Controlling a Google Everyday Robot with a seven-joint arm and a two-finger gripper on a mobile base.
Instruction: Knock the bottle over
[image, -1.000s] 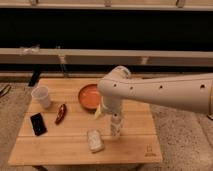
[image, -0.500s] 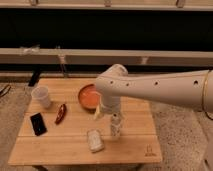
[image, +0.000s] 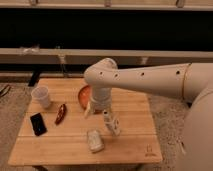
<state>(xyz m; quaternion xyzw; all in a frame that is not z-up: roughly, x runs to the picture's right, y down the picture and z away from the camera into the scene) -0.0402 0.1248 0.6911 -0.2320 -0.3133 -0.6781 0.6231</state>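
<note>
Nearest the front edge of the bench (image: 60, 150) lies a flat whitish packet (image: 94, 140), and just behind and to its right the bottle (image: 112, 123) now leans clearly off vertical, its top tipped away from the arm, where half a second ago it stood close to upright. The gripper (image: 95, 109) hangs low just beside the bottle's upper end, under the thick white arm (image: 145, 80) that has swung leftward across the bench since the earlier views; how wide the gripper stands I cannot tell, and nothing appears to be held in it. The tilt suggests the push has landed and the bottle is mid-topple, so the task looks nearly done, though it is not yet lying flat. Further left sit a black phone-like slab (image: 37, 123) and a dark red object (image: 61, 113), then a white cup (image: 41, 96). An orange-red bowl (image: 84, 95) shows behind the gripper.
</note>
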